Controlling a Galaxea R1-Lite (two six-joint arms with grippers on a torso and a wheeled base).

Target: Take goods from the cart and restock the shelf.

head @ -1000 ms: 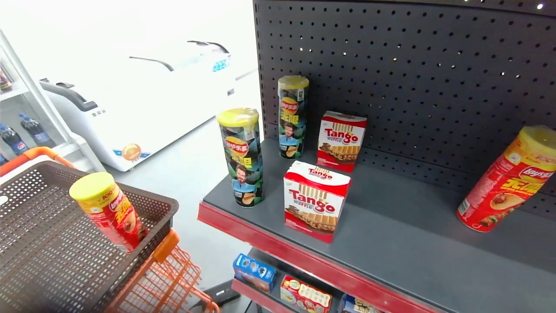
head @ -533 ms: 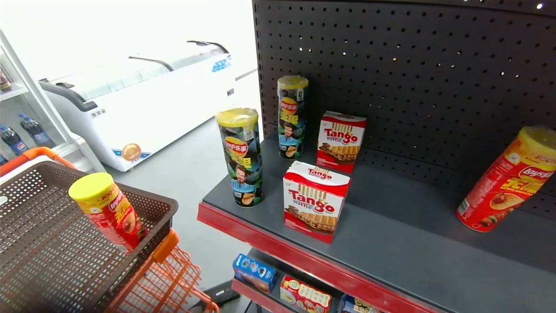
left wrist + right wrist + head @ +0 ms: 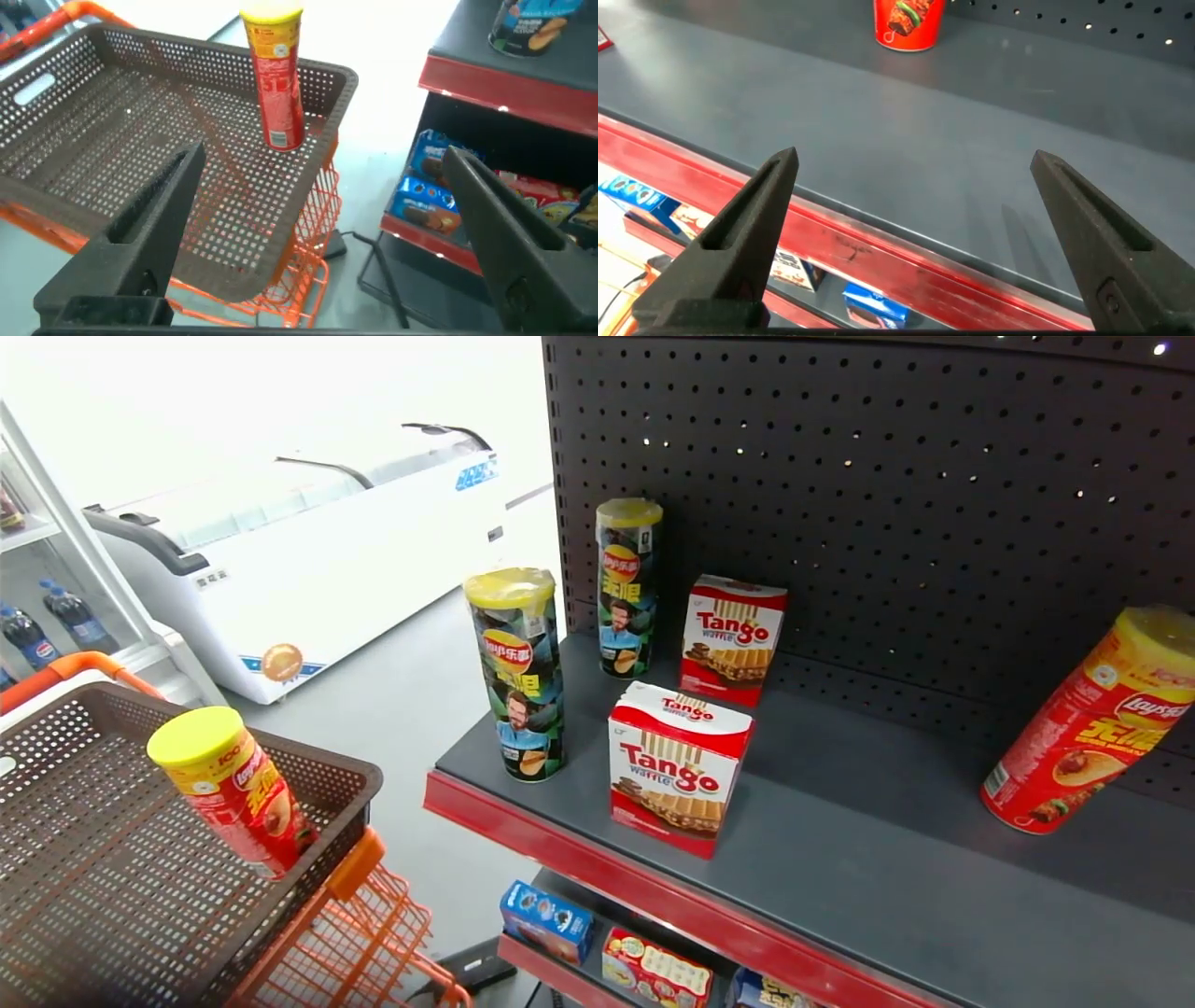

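Only the left gripper has risen in the last second; left gripper [image 3: 324, 157] hangs over the cart basket [image 3: 56, 896], jaws spread wide, empty; right gripper [image 3: 915, 161] hovers above the shelf [image 3: 840, 840], equally spread. 1 red can [image 3: 229, 789] waits upright in the basket's corner; 1 shelved red can [image 3: 1092, 719] looks done, well apart from 2 green cans [image 3: 518, 672] and 2 wafer boxes [image 3: 677, 765]; the basket wall could crowd the grab.

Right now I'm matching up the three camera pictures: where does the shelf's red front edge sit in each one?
Head view: the red front edge slants from centre-left to bottom right, below the wafer box.
Left wrist view: upper right, past the cart basket.
Right wrist view: slanting across the lower half.
Shared landmark: the dark shelf board directly behind it.
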